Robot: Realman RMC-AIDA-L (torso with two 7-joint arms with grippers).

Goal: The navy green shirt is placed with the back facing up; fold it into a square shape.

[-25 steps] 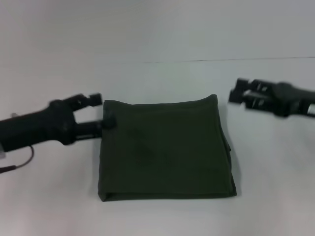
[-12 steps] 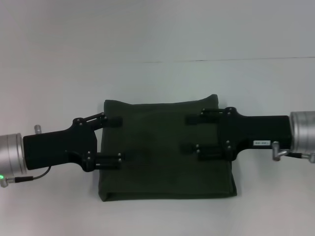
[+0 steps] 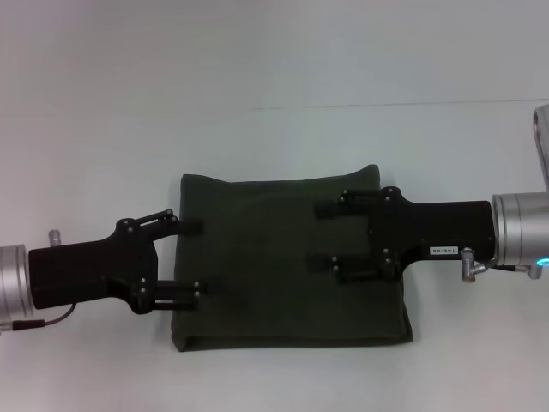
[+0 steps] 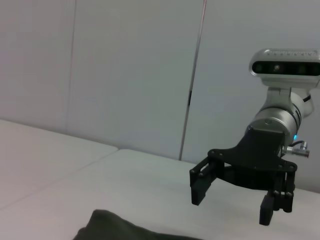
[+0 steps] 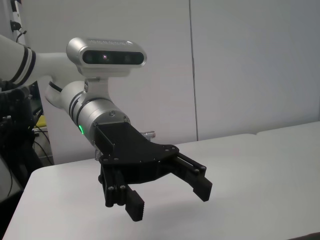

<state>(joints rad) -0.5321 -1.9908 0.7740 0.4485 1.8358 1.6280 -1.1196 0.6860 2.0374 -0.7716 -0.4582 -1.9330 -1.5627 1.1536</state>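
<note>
The navy green shirt (image 3: 274, 275) lies folded into a rough square in the middle of the white table, plain side up. My left gripper (image 3: 189, 261) hovers open over its left edge, one finger near the top corner and one lower down. My right gripper (image 3: 333, 238) hovers open over the shirt's right half, pointing left. Neither holds any cloth. The left wrist view shows the right gripper (image 4: 232, 205) open above a dark corner of the shirt (image 4: 117, 231). In the right wrist view, the left gripper (image 5: 170, 201) is open above the table.
The white table (image 3: 274, 146) spreads around the shirt on all sides. A seam or far edge (image 3: 386, 105) runs across behind it. Pale wall panels (image 4: 125, 75) stand beyond the table. Cables and equipment (image 5: 15, 125) sit off one table end.
Both arms swung in from the sides over the shirt. In the last half second the left gripper drew back left and lower, and the right gripper edged further left.
</note>
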